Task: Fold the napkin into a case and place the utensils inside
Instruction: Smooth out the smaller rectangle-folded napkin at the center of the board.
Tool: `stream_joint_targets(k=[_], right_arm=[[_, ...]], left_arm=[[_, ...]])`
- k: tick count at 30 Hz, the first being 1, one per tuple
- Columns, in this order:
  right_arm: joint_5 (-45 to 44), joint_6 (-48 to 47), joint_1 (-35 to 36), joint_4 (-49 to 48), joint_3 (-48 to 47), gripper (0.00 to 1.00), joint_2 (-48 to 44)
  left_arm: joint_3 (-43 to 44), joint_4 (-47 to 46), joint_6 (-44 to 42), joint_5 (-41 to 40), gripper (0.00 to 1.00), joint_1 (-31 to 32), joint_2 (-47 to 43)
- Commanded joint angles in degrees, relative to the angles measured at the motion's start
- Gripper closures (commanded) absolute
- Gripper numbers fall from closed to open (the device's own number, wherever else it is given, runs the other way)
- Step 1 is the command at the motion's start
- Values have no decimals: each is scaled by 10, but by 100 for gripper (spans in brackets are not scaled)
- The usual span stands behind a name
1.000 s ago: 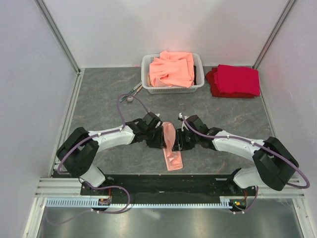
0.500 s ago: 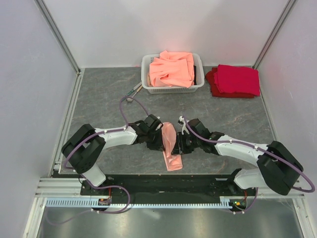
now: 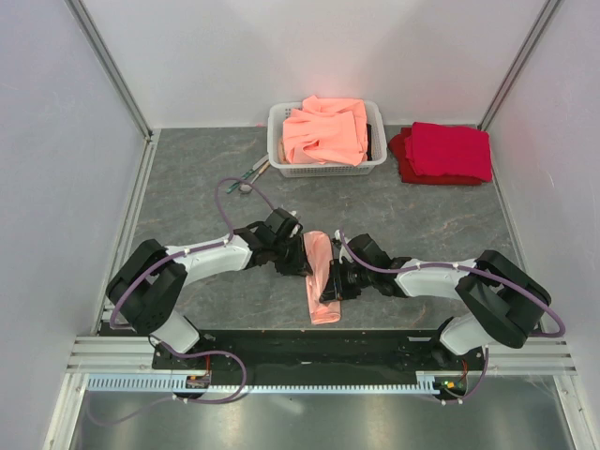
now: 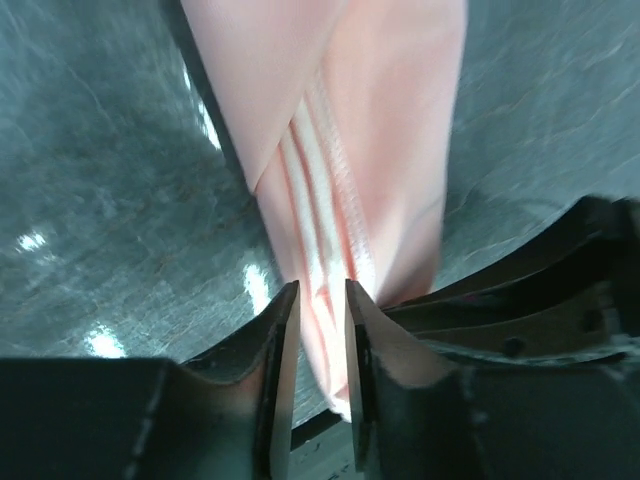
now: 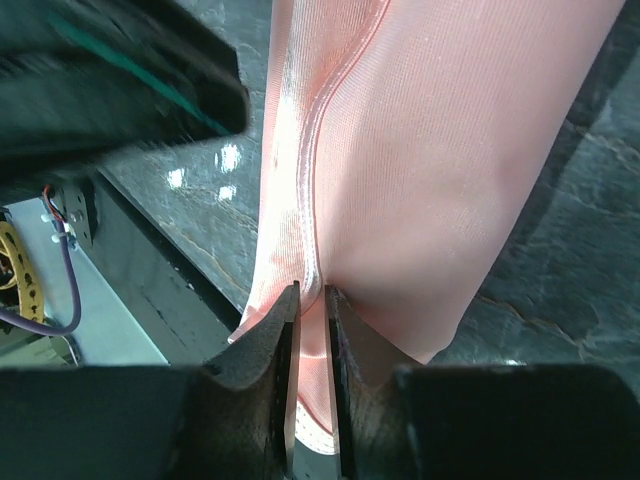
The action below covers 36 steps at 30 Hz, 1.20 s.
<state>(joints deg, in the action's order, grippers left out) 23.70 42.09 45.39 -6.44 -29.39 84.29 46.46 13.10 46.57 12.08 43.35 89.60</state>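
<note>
The pale-pink napkin (image 3: 318, 251) lies folded into a narrow strip on the table between my two arms, running from far to near. It fills the left wrist view (image 4: 370, 130) and the right wrist view (image 5: 440, 150). My left gripper (image 3: 302, 261) is part open over its layered edges near the middle. My right gripper (image 3: 333, 284) is shut on a hemmed fold closer to the near end (image 5: 311, 300). The utensils (image 3: 251, 174), a spoon and thin teal-handled pieces, lie on the table left of the basket, away from both grippers.
A white basket (image 3: 277, 141) with heaped orange-salmon cloths (image 3: 326, 129) stands at the back centre. Deep red folded cloths (image 3: 448, 152) lie at the back right. The black base rail (image 3: 309, 342) runs just beyond the napkin's near end.
My right gripper has slid left and nearer along the napkin to its near part. The strip has been drawn narrower and straighter. My left gripper has shifted only slightly.
</note>
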Motion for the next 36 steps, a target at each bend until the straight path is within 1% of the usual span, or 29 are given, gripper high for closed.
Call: stream_joint_targets(k=[1, 4, 6, 8, 9, 11, 14, 19, 21, 25, 27, 31, 33, 34, 36], right_arm=[[-4, -6, 3, -29, 9, 77, 25], [-7, -9, 2, -28, 7, 77, 25], [-9, -10, 2, -24, 6, 77, 24], [-9, -12, 2, -22, 5, 78, 24], [-9, -11, 2, -21, 6, 77, 24], [-10, -12, 2, -22, 7, 78, 24], [-11, -10, 2, -24, 11, 78, 24], [-14, -9, 1, -27, 13, 78, 25], [-15, -8, 2, -26, 15, 78, 25], [-20, -3, 2, -26, 21, 80, 23], [-23, -1, 2, -24, 26, 80, 20], [-28, 0, 2, -20, 32, 81, 17], [-28, 1, 2, -19, 35, 81, 19], [-28, 2, 2, -20, 35, 81, 19], [-24, 5, 2, -23, 37, 81, 21]], left_arm=[[79, 36, -24, -33, 67, -13, 9], [125, 54, -45, -47, 66, -13, 36], [162, 71, -53, -52, 68, -12, 71], [173, 76, -54, -58, 73, -11, 92], [179, 75, -51, -62, 83, -11, 97], [180, 61, -51, -59, 87, -11, 109], [190, 54, -49, -55, 90, -11, 125], [202, 44, -53, -36, 92, -11, 158], [210, 62, -67, -46, 92, -11, 170], [226, 106, -103, -83, 94, -12, 186], [241, 132, -131, -99, 98, -12, 191], [268, 194, -180, -175, 98, -12, 191], [276, 205, -209, -189, 98, -12, 194], [285, 231, -213, -211, 98, -12, 199], [295, 232, -219, -209, 98, -12, 209]])
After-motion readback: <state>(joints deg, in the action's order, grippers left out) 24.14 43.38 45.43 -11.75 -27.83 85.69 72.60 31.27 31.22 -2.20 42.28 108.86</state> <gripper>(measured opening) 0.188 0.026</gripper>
